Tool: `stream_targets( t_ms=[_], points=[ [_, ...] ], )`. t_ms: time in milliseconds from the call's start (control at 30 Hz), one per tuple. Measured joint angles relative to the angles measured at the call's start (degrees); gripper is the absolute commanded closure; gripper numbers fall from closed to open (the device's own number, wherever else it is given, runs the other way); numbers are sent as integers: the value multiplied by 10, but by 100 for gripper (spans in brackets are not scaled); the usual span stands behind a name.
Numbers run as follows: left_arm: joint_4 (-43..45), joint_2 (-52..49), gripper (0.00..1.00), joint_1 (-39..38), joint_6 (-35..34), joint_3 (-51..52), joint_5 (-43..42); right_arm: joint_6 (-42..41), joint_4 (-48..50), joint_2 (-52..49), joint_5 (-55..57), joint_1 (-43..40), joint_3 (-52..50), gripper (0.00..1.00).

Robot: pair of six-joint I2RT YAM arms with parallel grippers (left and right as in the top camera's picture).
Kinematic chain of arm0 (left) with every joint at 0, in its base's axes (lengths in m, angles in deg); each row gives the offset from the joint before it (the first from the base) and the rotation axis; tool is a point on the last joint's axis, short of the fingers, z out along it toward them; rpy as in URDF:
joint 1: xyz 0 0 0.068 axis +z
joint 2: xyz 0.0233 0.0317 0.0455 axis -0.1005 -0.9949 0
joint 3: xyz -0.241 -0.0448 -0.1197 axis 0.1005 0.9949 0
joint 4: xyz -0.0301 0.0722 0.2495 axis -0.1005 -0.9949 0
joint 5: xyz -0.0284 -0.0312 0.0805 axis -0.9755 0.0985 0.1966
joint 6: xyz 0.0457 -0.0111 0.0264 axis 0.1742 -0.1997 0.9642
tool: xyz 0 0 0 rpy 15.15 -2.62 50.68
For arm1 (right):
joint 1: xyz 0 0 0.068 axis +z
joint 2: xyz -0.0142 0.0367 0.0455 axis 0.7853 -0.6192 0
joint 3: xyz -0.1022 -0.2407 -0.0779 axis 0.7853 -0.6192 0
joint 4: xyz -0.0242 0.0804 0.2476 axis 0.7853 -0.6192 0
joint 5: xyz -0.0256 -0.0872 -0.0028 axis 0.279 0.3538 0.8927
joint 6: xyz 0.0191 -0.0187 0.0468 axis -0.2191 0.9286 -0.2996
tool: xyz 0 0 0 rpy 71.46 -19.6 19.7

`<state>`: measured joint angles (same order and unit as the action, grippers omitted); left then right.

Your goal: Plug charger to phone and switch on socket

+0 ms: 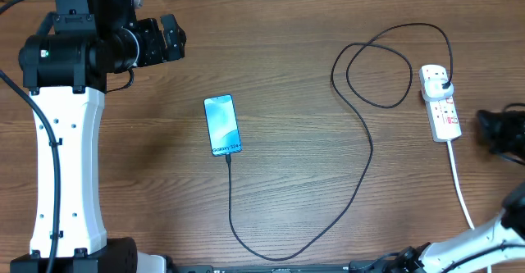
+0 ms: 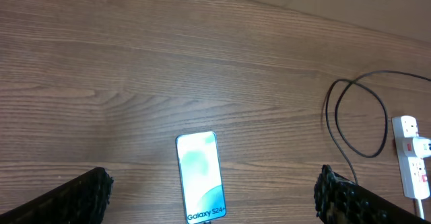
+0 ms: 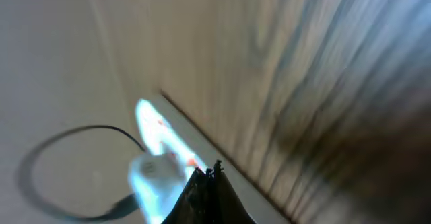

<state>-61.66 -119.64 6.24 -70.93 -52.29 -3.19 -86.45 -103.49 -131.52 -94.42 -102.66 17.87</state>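
since the charger (image 1: 230, 195) already runs from the phone (image 1: 222, 125) to the socket (image 1: 440, 102), i think only turning it on is left. the left gripper (image 1: 172, 37) is wide open and empty, with the phone out ahead of its tips. the right gripper (image 1: 496, 131) sits just beside the socket; it is shut.

Our left gripper (image 2: 214, 181) hangs with its jaws spread wide apart; our right gripper (image 1: 495, 130) shows blurred, but its jaws are shut.

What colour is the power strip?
The power strip is white with red markings; overhead view shows it best.
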Motion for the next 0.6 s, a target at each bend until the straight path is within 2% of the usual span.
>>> stream_targets(
  t_ms=[333,600],
  points=[
    [0,0,0,-1,0,0,0,14,-32,221,-41,-5,0,96],
    [0,0,1,-1,0,0,0,33,-112,314,-57,39,31,96]
  ],
)
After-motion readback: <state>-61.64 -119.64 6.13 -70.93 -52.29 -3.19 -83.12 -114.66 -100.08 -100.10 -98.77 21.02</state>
